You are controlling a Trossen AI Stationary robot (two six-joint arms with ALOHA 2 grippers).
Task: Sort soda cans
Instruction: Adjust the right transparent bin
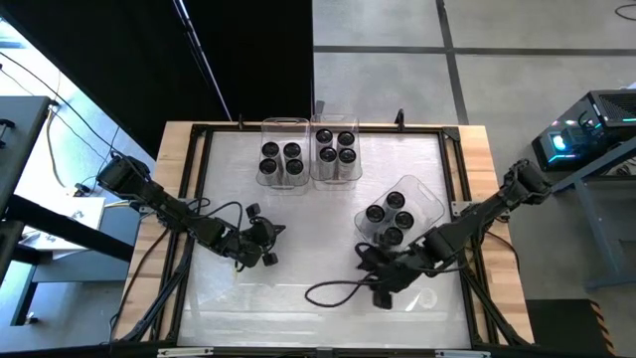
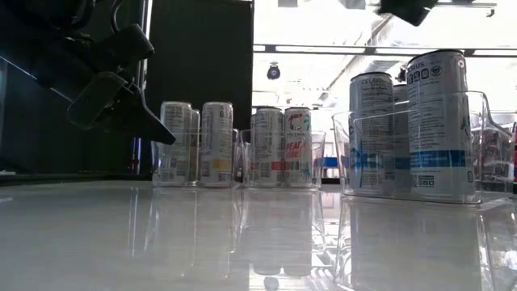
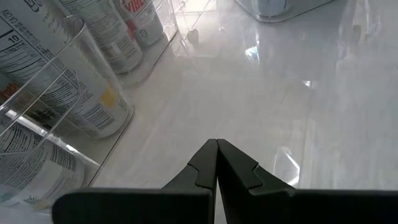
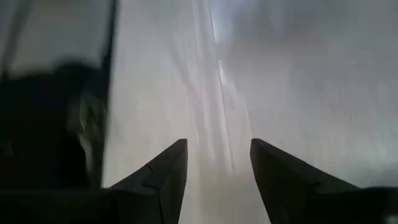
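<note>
Soda cans with dark tops stand in three clear plastic trays: several in the far left tray (image 1: pixel 282 159), several in the far middle tray (image 1: pixel 336 149), several in the tilted right tray (image 1: pixel 397 214). They also show in the low view (image 2: pixel 202 144) and, in the right tray, (image 2: pixel 436 121). My left gripper (image 1: pixel 266 239) is shut and empty above the table's left middle; its fingertips meet in the left wrist view (image 3: pixel 216 149). My right gripper (image 1: pixel 378 288) is open and empty near the table's front right, its fingers apart in the right wrist view (image 4: pixel 217 168).
The white tabletop (image 1: pixel 318 229) sits inside a dark frame with wooden borders. A black cable (image 1: pixel 333 293) loops above the table near my right gripper. Bare tabletop lies between the trays and the near edge.
</note>
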